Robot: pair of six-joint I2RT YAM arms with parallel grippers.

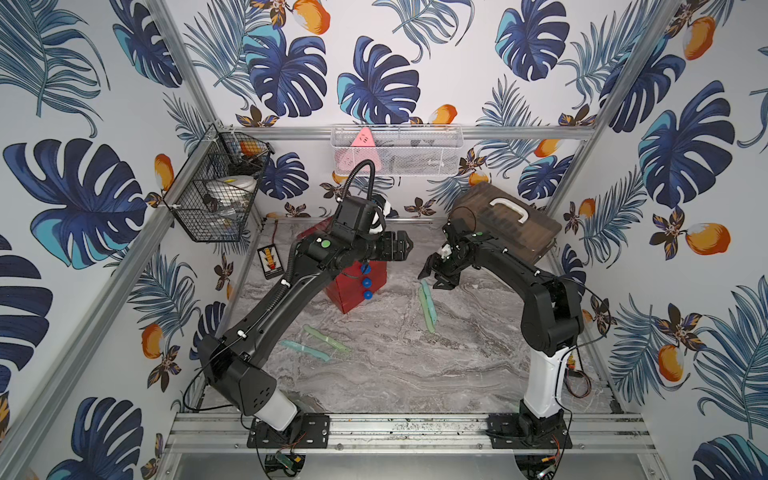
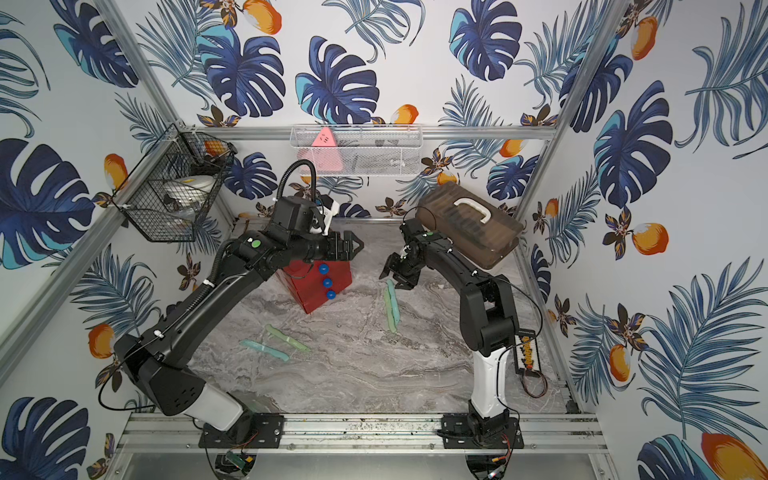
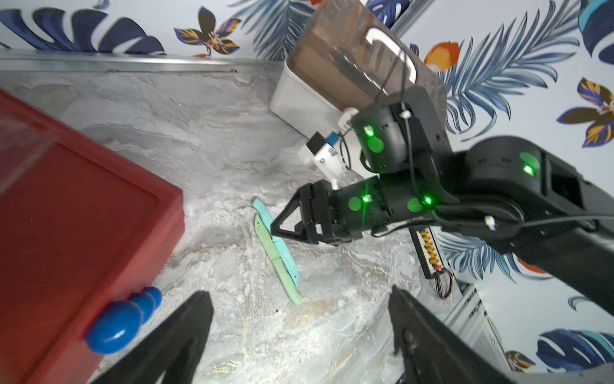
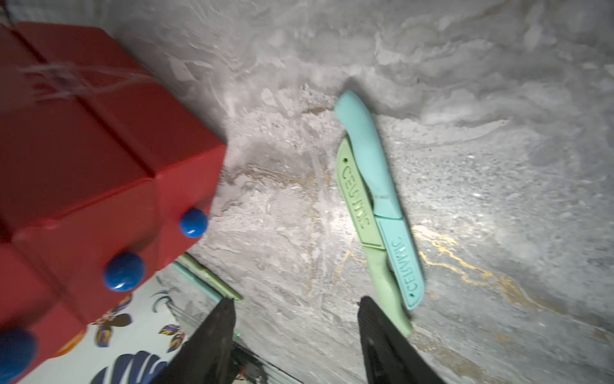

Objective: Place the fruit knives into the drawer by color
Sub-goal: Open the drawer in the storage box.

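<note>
Pick step: right end effector [image 1: 434,274], spread and empty, hovers over touching teal knife [image 4: 375,173] and green knife [image 4: 357,199], 3 o'clock of red drawers [image 1: 347,291]. Left end effector [image 3: 298,292] spread, empty. Next: pinch one only.

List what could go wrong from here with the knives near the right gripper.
1. The light teal plastic knife and the pale green plastic knife lie pressed side by side close below the open right gripper. Closing there may catch both, or the wrong colour.
2. All three fronts of the glossy red chest of drawers look shut, so a lifted knife has nowhere to go until a round blue knob is pulled, and the chest may slide.
</note>
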